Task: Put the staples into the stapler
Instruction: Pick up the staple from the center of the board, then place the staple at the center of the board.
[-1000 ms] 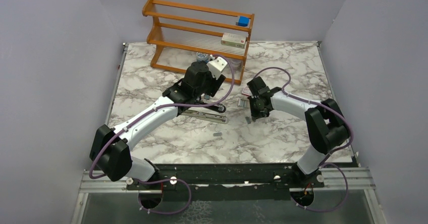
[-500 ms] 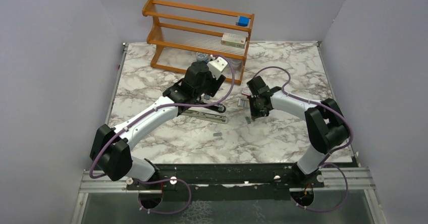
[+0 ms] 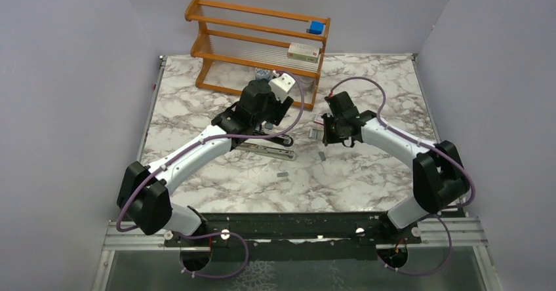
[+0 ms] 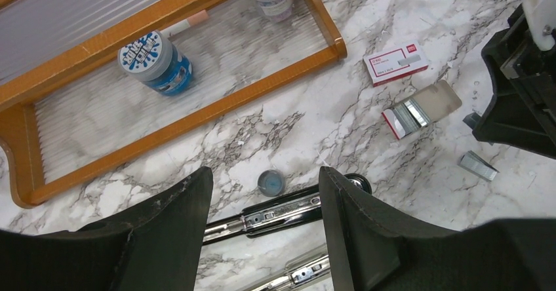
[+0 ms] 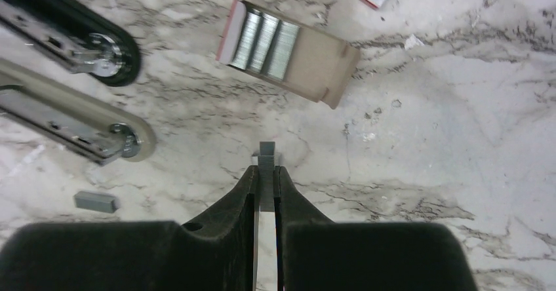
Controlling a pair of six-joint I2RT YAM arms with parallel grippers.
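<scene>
The right gripper [image 5: 265, 173] is pinched tight on one staple strip [image 5: 266, 153], right of the opened stapler [image 5: 72, 124]. Light and stiff but snappable, the strip wants gentle pressure on its flat sides. The left gripper [image 4: 263, 183] hovers spread wide and empty over the stapler

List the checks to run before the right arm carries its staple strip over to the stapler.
1. The staple strip is pinched in the right tool: ok, its end sticks out past the tips.
2. The stapler is opened: ok, its metal rail lies bare.
3. The left tool steadies the stapler: not ok, its fingers hover open well above it.
4. The strip's legs face down: cannot tell.
5. The way across is free: probably ok, only a loose strip lies near the stapler's end.
</scene>
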